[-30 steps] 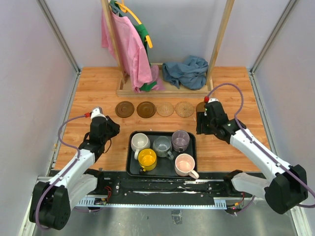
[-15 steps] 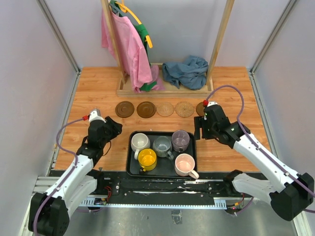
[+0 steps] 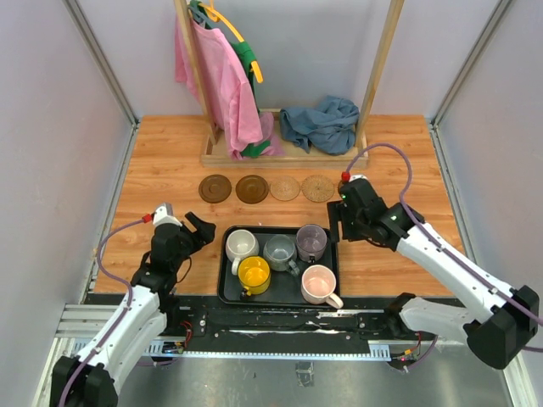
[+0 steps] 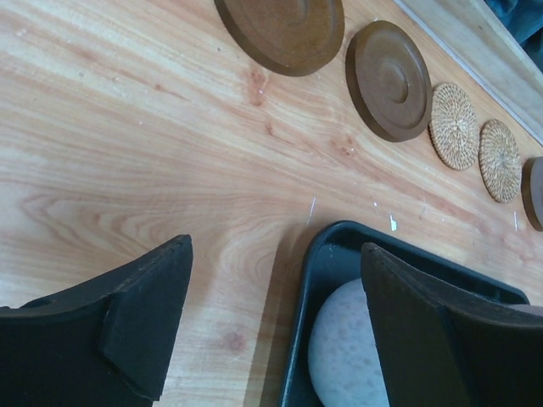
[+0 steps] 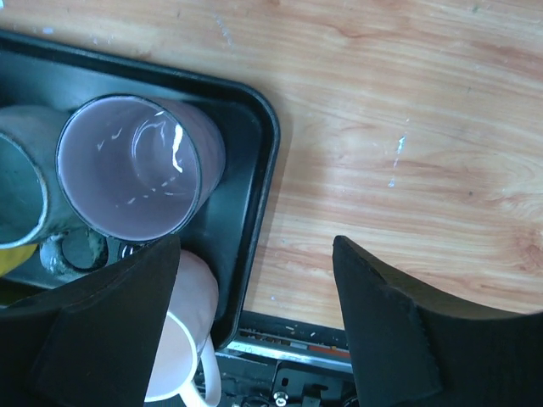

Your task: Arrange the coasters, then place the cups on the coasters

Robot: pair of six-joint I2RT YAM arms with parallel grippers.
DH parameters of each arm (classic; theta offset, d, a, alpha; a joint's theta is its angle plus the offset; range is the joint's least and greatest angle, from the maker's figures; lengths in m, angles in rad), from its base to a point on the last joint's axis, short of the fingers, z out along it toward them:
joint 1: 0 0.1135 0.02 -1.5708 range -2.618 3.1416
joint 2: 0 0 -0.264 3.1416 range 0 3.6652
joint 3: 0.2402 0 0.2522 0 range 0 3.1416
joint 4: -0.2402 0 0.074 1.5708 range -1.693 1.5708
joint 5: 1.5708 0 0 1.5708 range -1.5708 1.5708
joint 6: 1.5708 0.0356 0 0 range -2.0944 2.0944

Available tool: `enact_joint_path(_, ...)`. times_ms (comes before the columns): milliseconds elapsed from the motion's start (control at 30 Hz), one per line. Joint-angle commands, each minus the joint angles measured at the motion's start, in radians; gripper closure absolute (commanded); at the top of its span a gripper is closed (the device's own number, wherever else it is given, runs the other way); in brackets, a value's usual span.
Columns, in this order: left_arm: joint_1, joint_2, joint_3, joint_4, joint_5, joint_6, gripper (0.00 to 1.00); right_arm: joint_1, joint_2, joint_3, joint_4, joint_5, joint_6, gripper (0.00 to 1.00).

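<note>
Pulling both arms back from coasters (image 3: 252, 188), rowed mid-frame on table (image 3: 170, 161), we find left jaws and right jaws newly spread wide, empty, flanking tray (image 3: 284, 293). Cups (image 3: 280, 252) all inside tray. Cup placing next, we judge.

Legible text, all three views: I find none.
Cups (image 3: 279, 251): no print or number that I can read.
Coasters (image 3: 252, 188): plain faces, no mark that I can read.
Tray (image 3: 227, 284): no label that I can read.
</note>
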Motion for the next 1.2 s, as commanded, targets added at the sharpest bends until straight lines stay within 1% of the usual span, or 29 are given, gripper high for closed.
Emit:
enact_joint_path(0, -0.005, -0.060, -0.024, -0.031, -0.015, 0.026, 0.12, 0.126, 0.066, 0.080, -0.104, 0.119, 0.067, 0.25)
enact_joint_path(67, -0.005, -0.065, -0.024, -0.034, -0.016, 0.044, 0.07, 0.174, 0.103, 0.108, -0.126, 0.157, 0.085, 0.25)
enact_joint_path(167, -0.005, -0.048, -0.015, -0.028, -0.012, 0.051, 0.04, 0.223, 0.147, 0.142, -0.140, 0.192, 0.115, 0.24)
enact_joint_path(200, -0.005, -0.040, -0.013, -0.024, -0.005, 0.050, 0.03, 0.238, 0.154, 0.146, -0.140, 0.206, 0.122, 0.22)
enact_joint_path(233, -0.005, -0.030, -0.011, -0.017, 0.002, 0.048, 0.02, 0.252, 0.158, 0.147, -0.138, 0.219, 0.130, 0.11)
enact_joint_path(267, -0.005, -0.016, -0.011, -0.007, 0.009, 0.047, 0.01, 0.264, 0.159, 0.146, -0.135, 0.229, 0.135, 0.07)
enact_joint_path(300, -0.005, -0.002, -0.012, 0.007, 0.016, 0.046, 0.01, 0.272, 0.159, 0.142, -0.133, 0.234, 0.140, 0.05)
enact_joint_path(533, -0.005, 0.095, -0.021, 0.110, 0.049, 0.047, 0.01, 0.289, 0.144, 0.064, -0.081, 0.207, 0.156, 0.04)
enact_joint_path(600, -0.005, 0.114, -0.019, 0.128, 0.051, 0.052, 0.01, 0.290, 0.146, 0.040, -0.077, 0.212, 0.160, 0.01)
enact_joint_path(633, -0.005, 0.122, -0.017, 0.133, 0.053, 0.056, 0.01, 0.290, 0.146, 0.028, -0.072, 0.210, 0.160, 0.01)
enact_joint_path(867, -0.005, 0.151, -0.011, 0.145, 0.075, 0.067, 0.01, 0.304, 0.132, -0.062, 0.035, 0.124, 0.139, 0.01)
enact_joint_path(1067, -0.005, 0.168, -0.008, 0.142, 0.084, 0.066, 0.01, 0.305, 0.134, -0.077, 0.128, 0.069, 0.097, 0.01)
enact_joint_path(1167, -0.005, 0.173, -0.003, 0.138, 0.087, 0.067, 0.01, 0.306, 0.153, -0.077, 0.148, 0.036, 0.085, 0.01)
